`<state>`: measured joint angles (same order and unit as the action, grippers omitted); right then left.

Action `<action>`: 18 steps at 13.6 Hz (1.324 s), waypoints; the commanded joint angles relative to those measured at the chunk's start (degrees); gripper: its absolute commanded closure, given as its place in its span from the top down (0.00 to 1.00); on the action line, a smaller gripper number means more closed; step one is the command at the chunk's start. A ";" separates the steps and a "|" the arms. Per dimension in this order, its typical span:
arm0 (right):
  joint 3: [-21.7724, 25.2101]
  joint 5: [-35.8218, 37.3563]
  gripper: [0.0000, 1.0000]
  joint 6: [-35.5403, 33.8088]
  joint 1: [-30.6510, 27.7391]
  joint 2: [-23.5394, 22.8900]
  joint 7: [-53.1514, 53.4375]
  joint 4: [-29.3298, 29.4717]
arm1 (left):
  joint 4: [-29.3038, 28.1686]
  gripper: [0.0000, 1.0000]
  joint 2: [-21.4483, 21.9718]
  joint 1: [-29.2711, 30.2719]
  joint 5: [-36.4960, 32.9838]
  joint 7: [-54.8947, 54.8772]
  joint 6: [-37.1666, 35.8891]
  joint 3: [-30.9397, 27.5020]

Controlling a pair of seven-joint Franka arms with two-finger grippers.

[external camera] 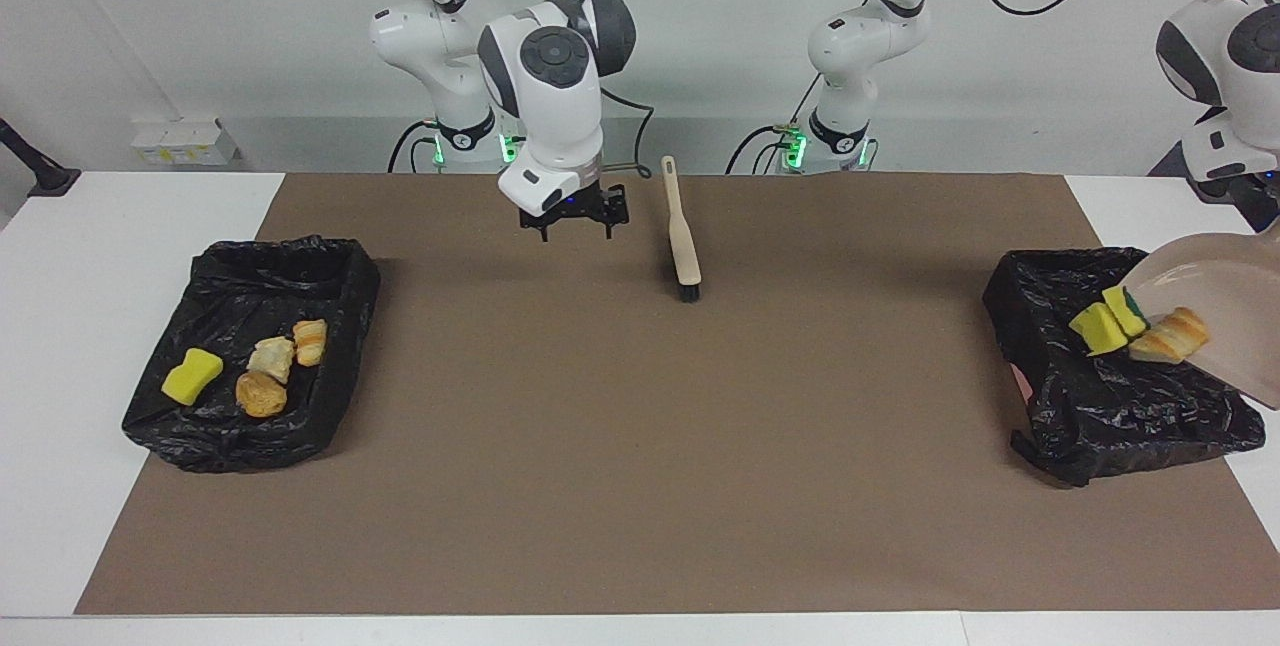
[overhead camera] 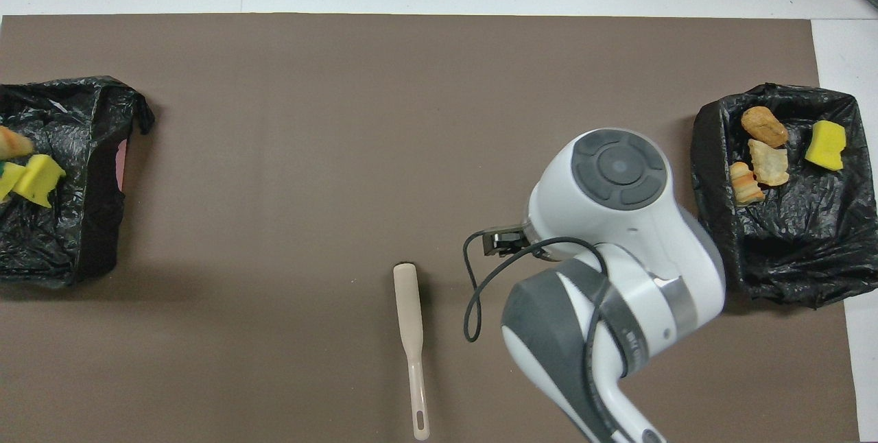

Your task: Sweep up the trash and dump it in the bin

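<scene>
Black-lined bins at both ends of the brown mat (external camera: 640, 486), trash in each.

Landmark: the brush (external camera: 683, 239), lying flat on the mat close to the robots. Just beside it toward the right arm's end, the right gripper (external camera: 570, 221), raised, fingers wide open, holding nothing. At that end, a bin (external camera: 200, 436) with four scraps (external camera: 262, 392) inside. At the left arm's end, the other bin (external camera: 1120, 426), with a beige dustpan (external camera: 1215, 301) tilted above it, sponge pieces (external camera: 1100, 326) and a bread lump (external camera: 1172, 336) at its lip. Left gripper out of view.
</scene>
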<state>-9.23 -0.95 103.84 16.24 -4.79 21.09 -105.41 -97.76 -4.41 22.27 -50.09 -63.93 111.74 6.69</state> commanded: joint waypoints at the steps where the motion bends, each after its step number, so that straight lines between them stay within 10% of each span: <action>1: -0.70 1.48 1.00 -1.36 -6.37 0.21 -9.97 2.66 | 1.43 0.00 -0.51 -1.44 -2.91 -0.67 -0.03 -0.72; 8: 1.75 1.30 1.00 -3.98 -18.43 1.18 -21.27 9.86 | 7.92 0.00 -0.51 -6.26 -7.58 -6.81 -2.31 -0.54; 12: 5.01 2.00 1.00 -12.06 -18.88 1.53 -21.18 15.41 | 10.84 0.00 0.36 -8.03 12.16 -5.33 -9.69 0.07; 18: 7.91 2.53 1.00 -11.73 -18.71 4.00 -25.40 13.65 | 2.42 0.00 5.20 -14.24 36.80 28.97 -16.03 1.48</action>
<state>-0.97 1.03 92.48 -2.17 -1.88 -2.89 -90.50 -90.03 -2.49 12.21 -16.45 -44.95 95.75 8.36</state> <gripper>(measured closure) 0.000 0.687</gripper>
